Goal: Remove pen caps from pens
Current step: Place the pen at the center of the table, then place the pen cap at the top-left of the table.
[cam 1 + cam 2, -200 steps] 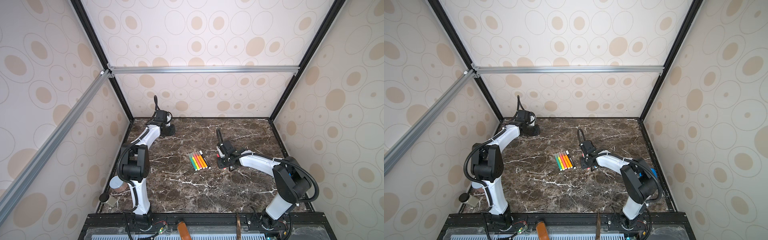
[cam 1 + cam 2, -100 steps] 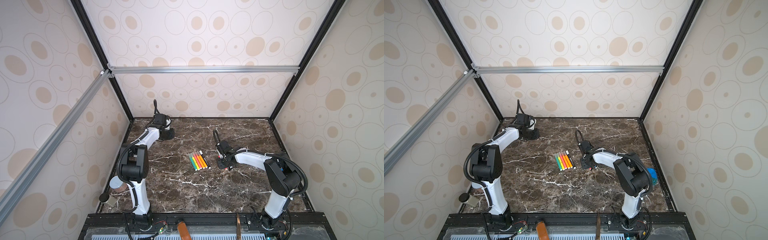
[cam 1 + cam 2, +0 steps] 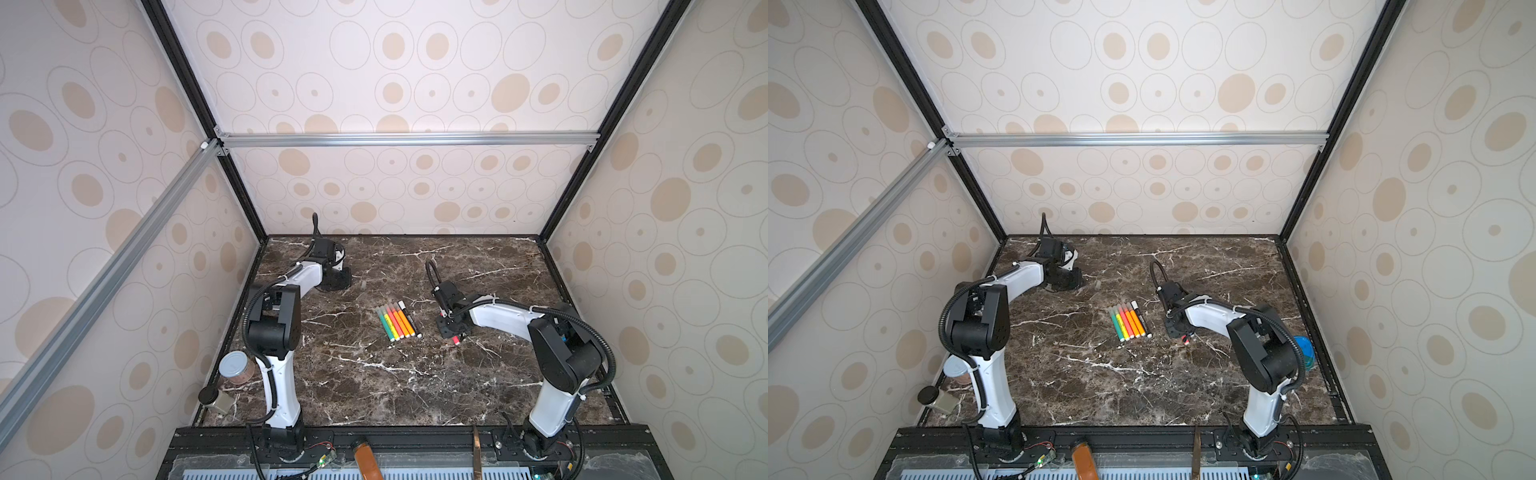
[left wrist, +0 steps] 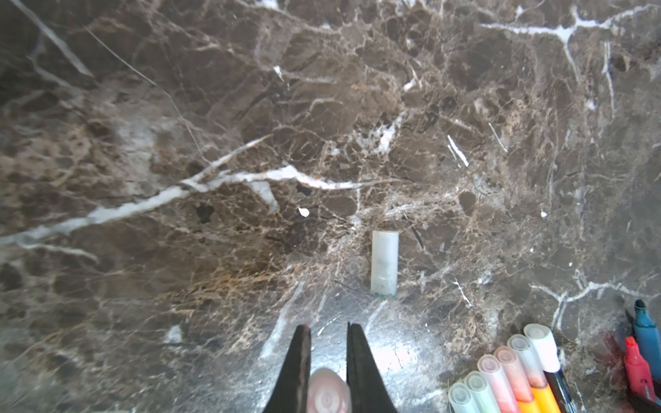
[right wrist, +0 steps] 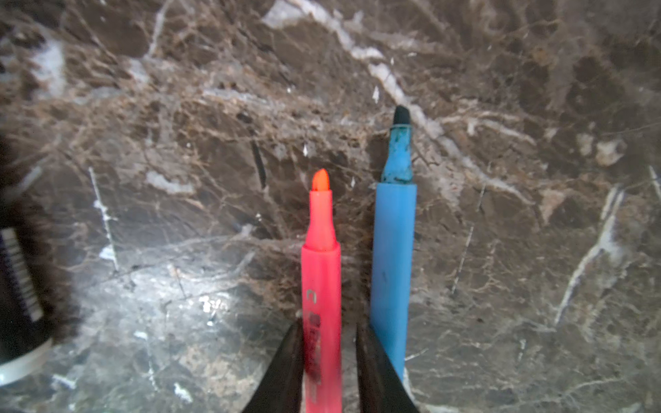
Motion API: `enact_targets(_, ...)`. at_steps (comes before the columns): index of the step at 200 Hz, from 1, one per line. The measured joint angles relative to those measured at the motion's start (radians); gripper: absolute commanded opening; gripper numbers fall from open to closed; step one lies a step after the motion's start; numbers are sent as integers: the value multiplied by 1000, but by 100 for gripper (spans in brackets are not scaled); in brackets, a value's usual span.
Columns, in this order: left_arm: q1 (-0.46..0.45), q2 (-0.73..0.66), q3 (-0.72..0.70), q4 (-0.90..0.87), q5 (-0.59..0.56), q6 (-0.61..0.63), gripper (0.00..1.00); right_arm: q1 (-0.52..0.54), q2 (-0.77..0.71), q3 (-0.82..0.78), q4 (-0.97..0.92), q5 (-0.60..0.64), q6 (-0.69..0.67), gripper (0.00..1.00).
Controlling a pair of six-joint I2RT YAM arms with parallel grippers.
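Red pen (image 5: 321, 271) flat, tip beyond right tool (image 5: 329, 325).

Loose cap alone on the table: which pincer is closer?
Left. The left pincer sits beside the loose cap; the right pincer is far off, at the red pen.

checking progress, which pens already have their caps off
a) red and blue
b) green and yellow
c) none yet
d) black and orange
a: the right wrist view shows the red pen and the blue pen side by side with bare tips, while the row of pens is capped.
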Motion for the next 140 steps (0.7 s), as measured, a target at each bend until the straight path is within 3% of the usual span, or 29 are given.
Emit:
enact_targets(71,0,19,-9,28,29,0,1,-5,-17,30,1,11,-16,31)
enact_targets(140,-10,88,6,63,71,-1,7,-5,-97,73,13,-135,-3,36)
